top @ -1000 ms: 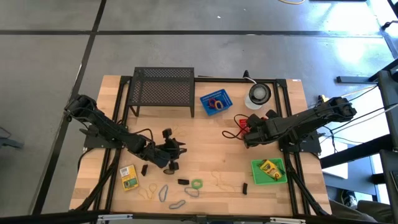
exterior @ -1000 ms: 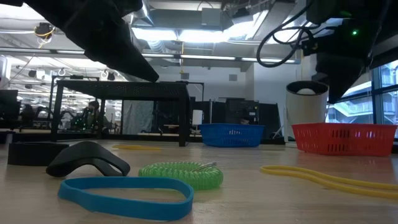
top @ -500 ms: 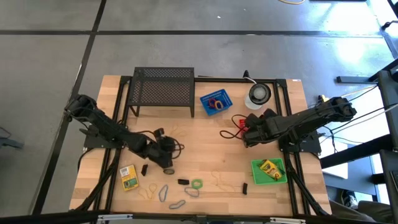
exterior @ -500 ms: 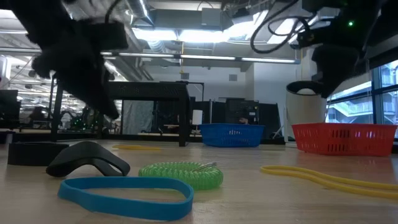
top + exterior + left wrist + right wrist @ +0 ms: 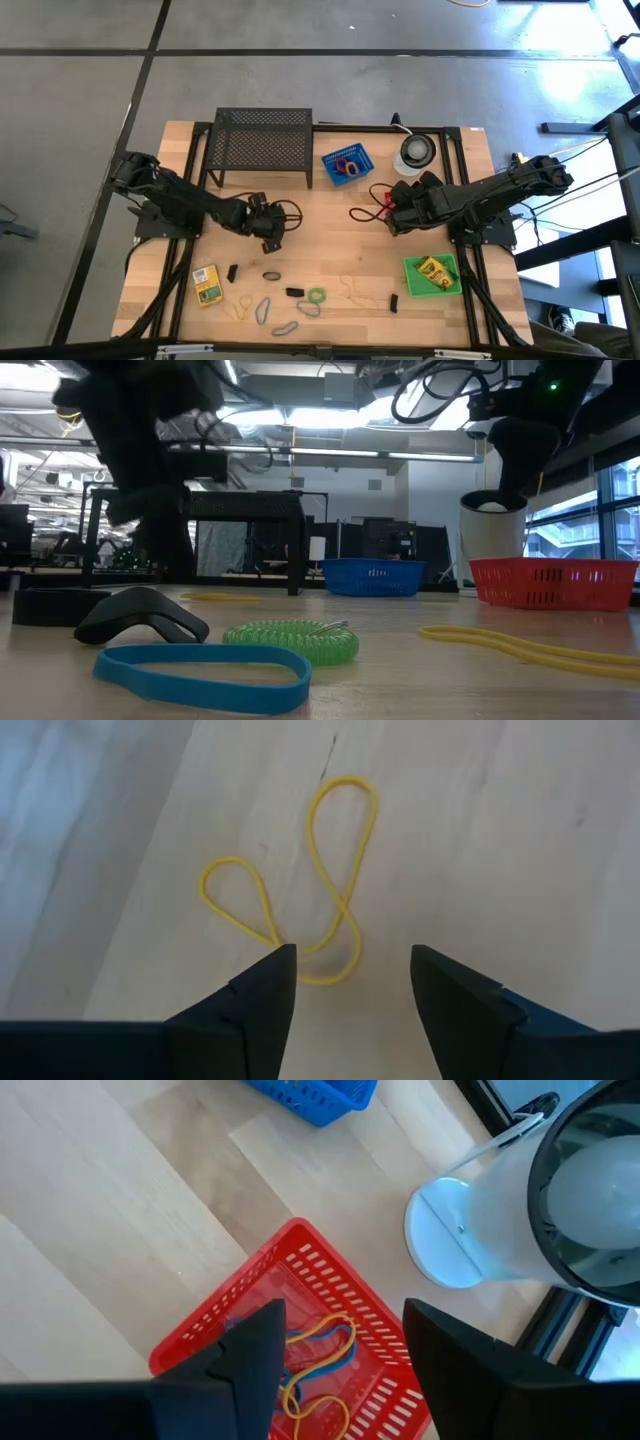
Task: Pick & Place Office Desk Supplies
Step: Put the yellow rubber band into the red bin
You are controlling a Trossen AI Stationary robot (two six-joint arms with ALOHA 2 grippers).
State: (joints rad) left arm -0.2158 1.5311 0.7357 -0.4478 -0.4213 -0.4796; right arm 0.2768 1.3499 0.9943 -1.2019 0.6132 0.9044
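Note:
My left gripper [image 5: 271, 226] [image 5: 350, 975] hovers open above a thin yellow rubber band [image 5: 322, 880] that lies twisted into loops on the wood. My right gripper [image 5: 392, 212] [image 5: 340, 1345] hangs open over the red basket [image 5: 250, 1350] [image 5: 555, 582], which holds blue and yellow bands [image 5: 318, 1345]. One crayon box [image 5: 206, 285] lies flat near the table's left near corner. The other [image 5: 433, 270] sits in a green tray [image 5: 446, 285]. Bands [image 5: 262, 310], a green coil [image 5: 316, 296] [image 5: 295, 640] and black clips [image 5: 294, 292] [image 5: 140, 615] lie along the near edge.
The black mesh rack [image 5: 262, 145] stands at the far left. A blue basket [image 5: 346, 163] with bands and the white cylinder with a dark rim [image 5: 415, 150] [image 5: 560, 1200] sit at the far edge. Bare wood lies between the two grippers.
My left gripper has moved toward the table's far edge, away from the clips and bands near the front, and has turned about; it now stands over the yellow band. My right gripper has drifted slightly toward the table's left over the red basket.

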